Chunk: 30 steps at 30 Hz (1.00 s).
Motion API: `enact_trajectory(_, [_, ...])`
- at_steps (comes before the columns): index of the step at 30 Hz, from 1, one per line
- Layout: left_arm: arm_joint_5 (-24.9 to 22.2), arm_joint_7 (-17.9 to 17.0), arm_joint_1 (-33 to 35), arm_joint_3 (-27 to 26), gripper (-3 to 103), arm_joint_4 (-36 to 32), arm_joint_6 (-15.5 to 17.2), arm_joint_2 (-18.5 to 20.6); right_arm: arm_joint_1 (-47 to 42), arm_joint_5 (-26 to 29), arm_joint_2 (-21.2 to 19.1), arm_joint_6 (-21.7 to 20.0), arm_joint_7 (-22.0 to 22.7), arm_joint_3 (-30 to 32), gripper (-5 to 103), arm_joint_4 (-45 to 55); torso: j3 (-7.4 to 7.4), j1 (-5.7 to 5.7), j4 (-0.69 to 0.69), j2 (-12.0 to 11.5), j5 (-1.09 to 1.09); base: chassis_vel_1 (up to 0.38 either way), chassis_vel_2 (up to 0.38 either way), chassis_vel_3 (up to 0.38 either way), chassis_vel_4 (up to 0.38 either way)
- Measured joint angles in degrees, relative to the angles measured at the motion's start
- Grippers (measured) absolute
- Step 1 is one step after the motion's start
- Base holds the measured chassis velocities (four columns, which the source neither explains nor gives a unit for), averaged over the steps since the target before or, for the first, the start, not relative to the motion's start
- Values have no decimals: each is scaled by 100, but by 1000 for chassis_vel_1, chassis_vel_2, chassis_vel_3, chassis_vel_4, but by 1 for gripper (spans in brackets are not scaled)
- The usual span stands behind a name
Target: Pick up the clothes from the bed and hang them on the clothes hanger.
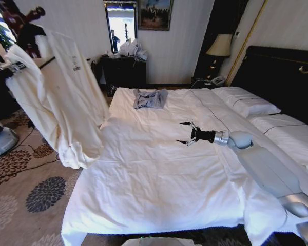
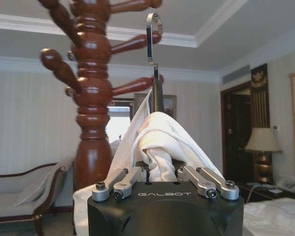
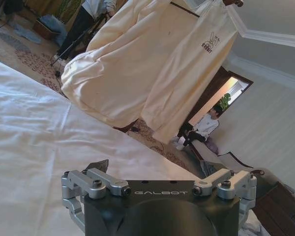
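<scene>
The stand [image 2: 92, 98] is running out of the head view at the upper left corner, its base hidden there behind the clothes [image 1: 61, 97]. The left gripper [image 2: 160, 183] is mostly covered by cream cloth in the head view; in its own wrist view the fingertips are lying under the bunched fabric, the linkages drawn inward around it, so it is pinching the clothes. A metal hook [image 2: 154, 37] is rising out of the cloth just beside the stand's pegs; whether it is touching a peg is hard to tell.

The left arm is reaching up beside the stand, holding the clothes high, well clear of the bed [image 1: 159, 179]. The garment is hanging in long folds from the gripper, a sleeve drooping down near the bed's left edge, over the patterned carpet [image 1: 36, 189].

The right arm is stretching out level from the lower right across the bed, the right gripper [image 1: 187, 134] hovering over the sheet with its fingers spread wide and nothing between them. It is well apart from the clothes. A small grey garment [image 1: 149, 98] is lying farther up the bed, beyond the right gripper.
</scene>
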Motion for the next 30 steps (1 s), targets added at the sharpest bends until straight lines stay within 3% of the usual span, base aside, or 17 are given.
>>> enact_trajectory(11, [121,-44,-658,362,21,288,66,-506,-204,-44,-7,22,-8,132,100,112,0,0,0,0,2,0,0,0,0])
enact_trajectory(21, [639,89,-1801,1348,21,1095,40,-1495,-294,-49,16,48,5,171,100,45,1,1,-2,-1,0,0,0,0,0])
enact_trajectory(30, [785,241,-2363,1678,21,1355,-37,-1661,-420,-72,4,79,10,294,100,9,1,0,1,-1,2,0,0,0,0])
